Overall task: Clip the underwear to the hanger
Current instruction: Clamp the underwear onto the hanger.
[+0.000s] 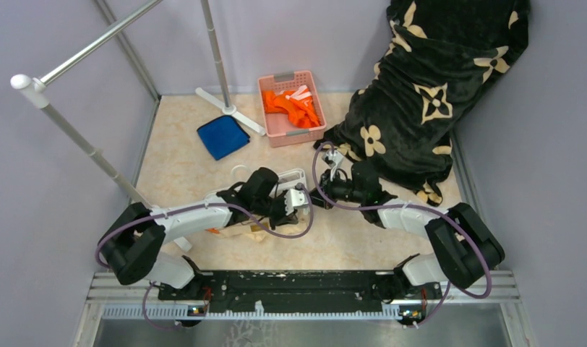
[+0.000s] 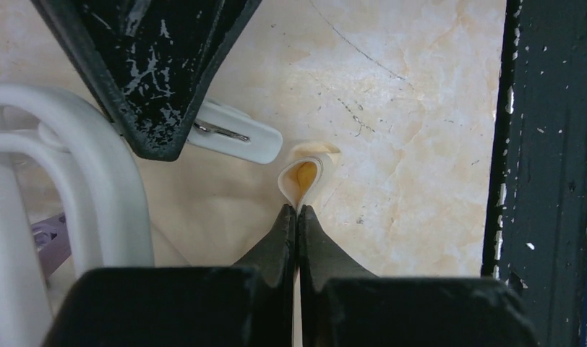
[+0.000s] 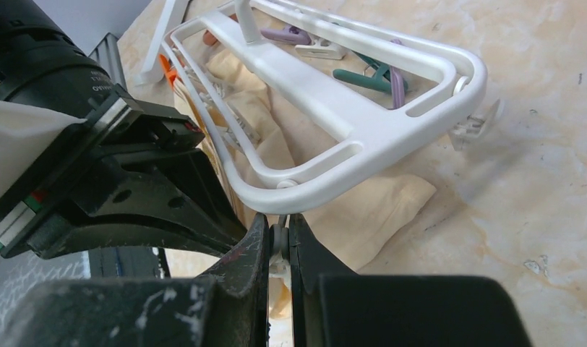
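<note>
Left wrist view: left gripper (image 2: 298,213) pinched shut on a raised fold of underwear (image 2: 303,173), which lies on the table (image 2: 406,108) beneath the hanger (image 3: 363,137); right gripper (image 3: 278,230) clamps a white clip (image 3: 279,247); next move, judged: feed fold into clip mouth.

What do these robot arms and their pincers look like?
The left arm and right arm have white links, bulky black joints and looping purple cables. The left pincer and right pincer are pairs of black wedge fingers, scuffed with pale flecks.
</note>
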### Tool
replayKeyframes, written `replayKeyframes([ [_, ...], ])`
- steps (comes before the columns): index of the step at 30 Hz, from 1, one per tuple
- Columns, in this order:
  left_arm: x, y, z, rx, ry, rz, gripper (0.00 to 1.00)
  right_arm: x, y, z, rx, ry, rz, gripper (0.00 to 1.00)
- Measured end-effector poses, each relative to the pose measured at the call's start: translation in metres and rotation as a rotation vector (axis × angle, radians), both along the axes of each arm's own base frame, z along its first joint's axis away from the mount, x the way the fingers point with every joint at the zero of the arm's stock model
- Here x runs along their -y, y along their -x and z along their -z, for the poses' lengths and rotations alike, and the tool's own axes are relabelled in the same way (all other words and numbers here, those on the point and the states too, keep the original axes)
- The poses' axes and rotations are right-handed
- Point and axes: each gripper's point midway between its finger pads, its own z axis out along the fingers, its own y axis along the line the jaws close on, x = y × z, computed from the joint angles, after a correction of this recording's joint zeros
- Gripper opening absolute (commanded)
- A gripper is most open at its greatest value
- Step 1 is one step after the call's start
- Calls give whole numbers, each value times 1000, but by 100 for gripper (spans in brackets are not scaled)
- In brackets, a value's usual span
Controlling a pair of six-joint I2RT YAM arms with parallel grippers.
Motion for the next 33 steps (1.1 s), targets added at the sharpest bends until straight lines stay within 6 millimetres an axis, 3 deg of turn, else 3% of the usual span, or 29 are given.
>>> replayKeyframes([
  [8,4,-1,-19,17,89,-41,0,-3,1,-9,-3,-46,1,0],
  [28,6,-1,-18,-22,93,-82,0,-4,5,-13,-7,-79,-9,0],
  [30,6,-1,-18,-26,95,-87,6,-3,4,-12,-5,-74,4,0],
  [33,7,-2,-19,-25,100,-86,28,2,-3,-13,17,-57,58,0],
])
